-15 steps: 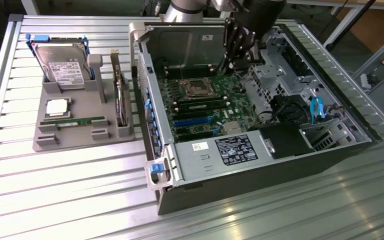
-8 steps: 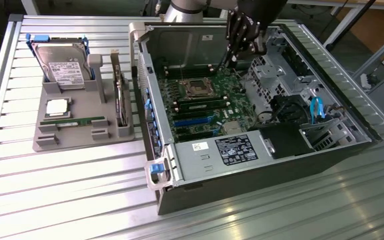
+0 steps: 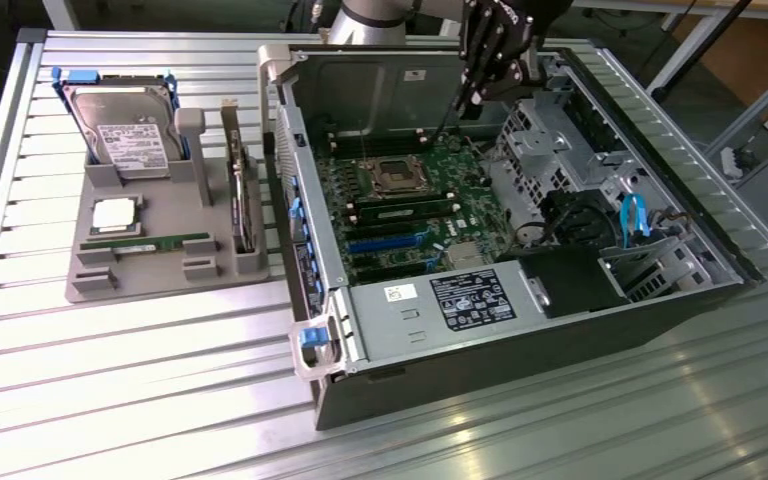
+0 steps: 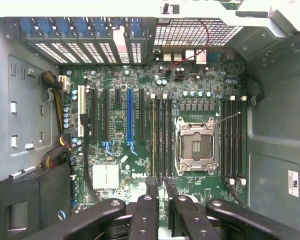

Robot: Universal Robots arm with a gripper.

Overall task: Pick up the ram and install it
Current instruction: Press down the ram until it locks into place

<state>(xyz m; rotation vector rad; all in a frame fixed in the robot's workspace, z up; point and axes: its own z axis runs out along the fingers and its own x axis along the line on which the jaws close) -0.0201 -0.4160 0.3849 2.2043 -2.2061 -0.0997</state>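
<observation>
Ram (image 3: 148,243) in grey tray (image 3: 144,270)

**Free room and obstacles.** The open computer case (image 3: 491,385) fills the exterior view's centre and right. Its uncovered side gives clear passage down to the circuit board (image 3: 418,215). Three things bound that passage:
- the side frame (image 3: 281,140) on the left
- the metal drive cage (image 3: 558,140) at upper right
- the power supply box (image 3: 384,330) at lower centre

The gripper (image 4: 161,184) hangs above the board's long slots (image 4: 162,135). Bare table (image 3: 117,380) lies at lower left, below the parts tray (image 3: 91,285).
</observation>
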